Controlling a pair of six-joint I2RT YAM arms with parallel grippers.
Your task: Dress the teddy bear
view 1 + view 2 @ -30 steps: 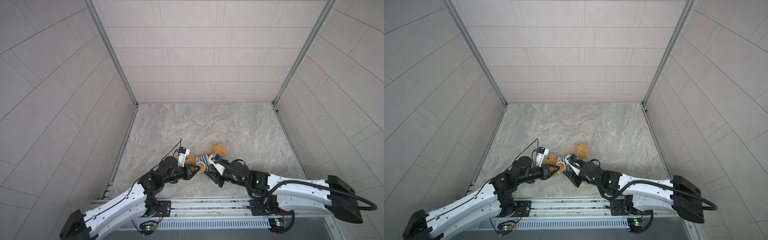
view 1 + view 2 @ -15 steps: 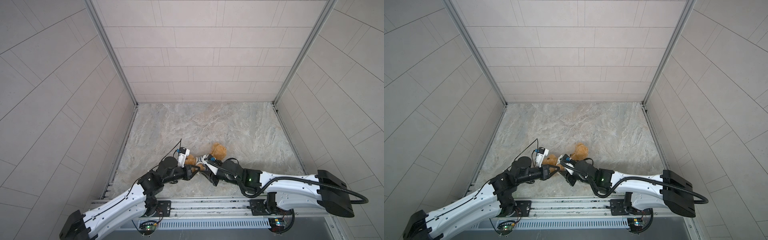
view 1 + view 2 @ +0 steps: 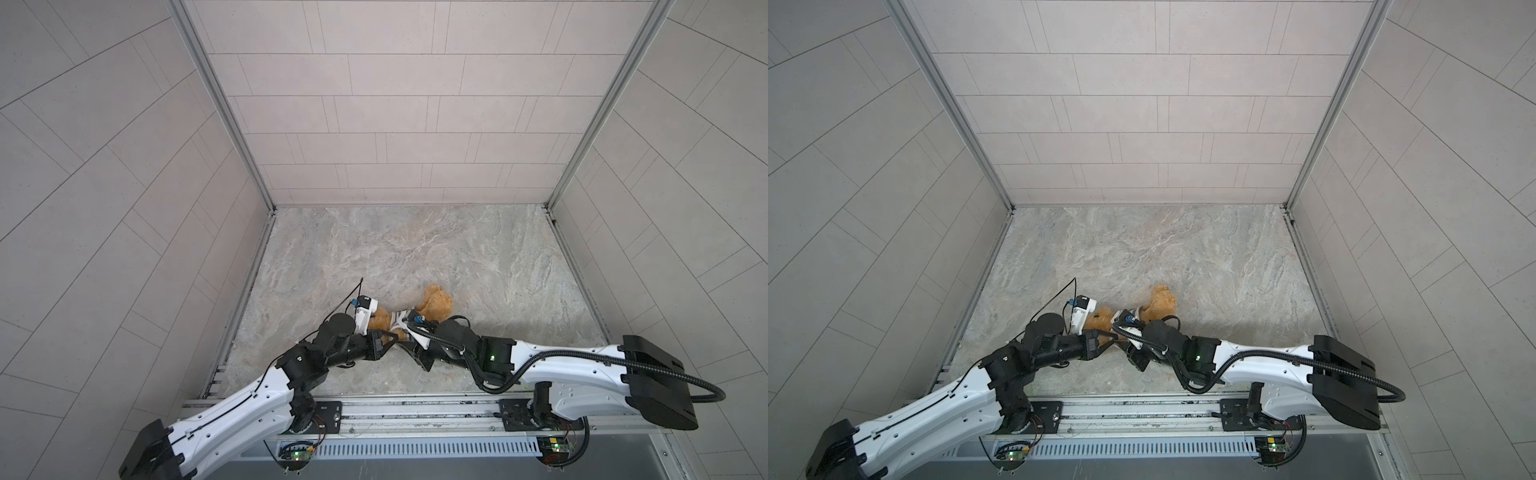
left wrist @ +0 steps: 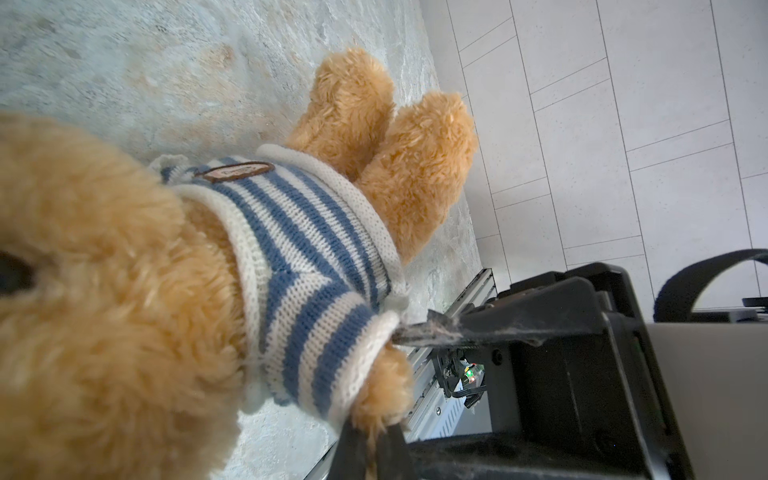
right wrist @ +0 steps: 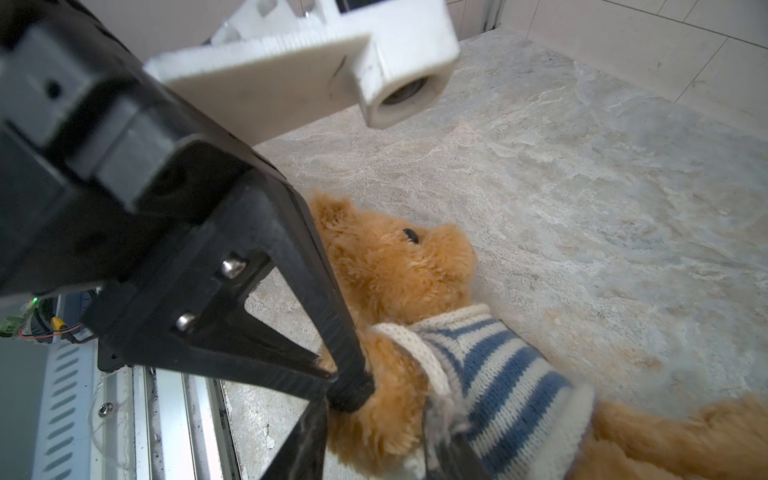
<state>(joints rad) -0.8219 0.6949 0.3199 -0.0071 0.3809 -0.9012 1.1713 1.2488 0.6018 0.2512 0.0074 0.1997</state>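
The left claw [image 5: 347, 384] is closed, its two black fingertips pinched on the fur of one paw of the teddy bear [image 3: 434, 305]. The right claw [image 5: 370, 451] stands with its jaws apart on either side of that same arm. In the left wrist view one of its fingers [image 4: 419, 332] is slid in at the sleeve cuff [image 4: 376, 347], between knit and paw. Whether these jaws actually press on anything cannot be told.

The bear wears a blue-and-white striped knitted shirt [image 4: 299, 232] over its body, with white ribbed edges at neck, hem and cuff. An oval brown badge [image 4: 239, 171] sits on the chest; it carries a line of writing, too blurred to read. The pinched arm comes out through the sleeve, and the two bare legs [image 4: 386, 137] stick out past the hem, side by side and touching.

In both top views the bear lies on the marbled tabletop [image 3: 415, 249] near the front, between the two claws. Its head [image 3: 1098, 322] is beside the left wrist camera and its legs point away toward the back right. Just in front of it runs the metal rail [image 3: 415, 409] that carries both arm bases. Tiled walls [image 3: 395, 124] close the back and both sides. Most of the tabletop behind the bear and to its right is open surface; the left wall stands somewhat nearer.
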